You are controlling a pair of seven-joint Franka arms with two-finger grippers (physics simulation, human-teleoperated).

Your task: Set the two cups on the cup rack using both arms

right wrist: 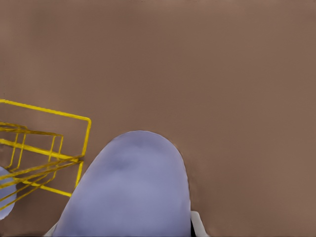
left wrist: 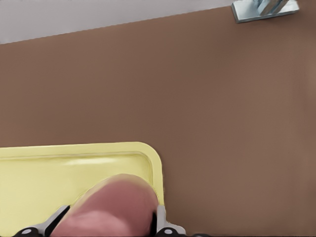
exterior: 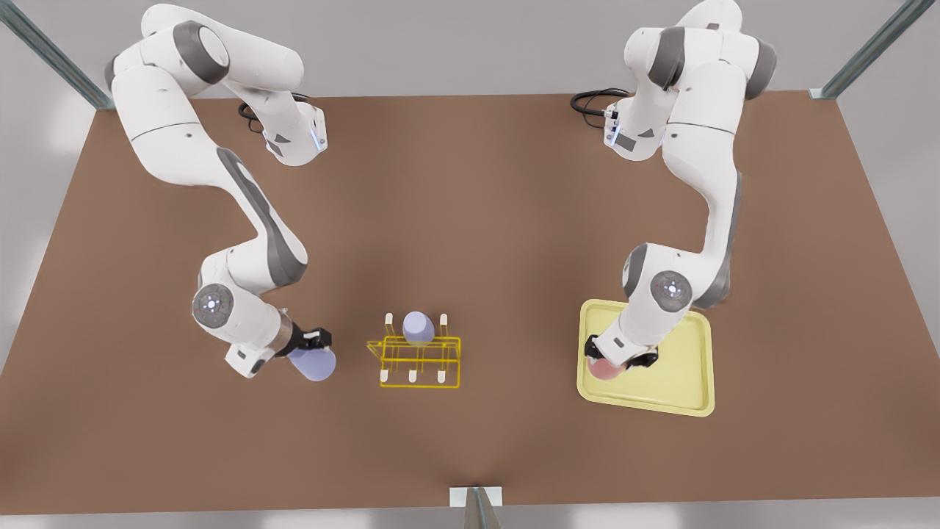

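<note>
The pink cup (exterior: 606, 369) (left wrist: 111, 210) is at the corner of the pale yellow tray (exterior: 683, 371) (left wrist: 44, 168) at the front view's right, with my left gripper (exterior: 621, 359) shut on it. At the front view's left my right gripper (exterior: 313, 344) is shut on a lavender cup (exterior: 314, 364) (right wrist: 131, 192), held tilted just above the table. This cup is a short way to the left of the yellow wire cup rack (exterior: 419, 364) (right wrist: 54, 155) and apart from it. A second lavender cup (exterior: 418, 328) (right wrist: 4, 197) sits upside down on a rear peg of the rack.
The brown table (exterior: 470, 220) stretches wide around the rack and tray. A metal bracket (exterior: 476, 498) (left wrist: 264, 9) stands at the table's near edge. Cables (exterior: 596, 99) lie by the arm bases at the far side.
</note>
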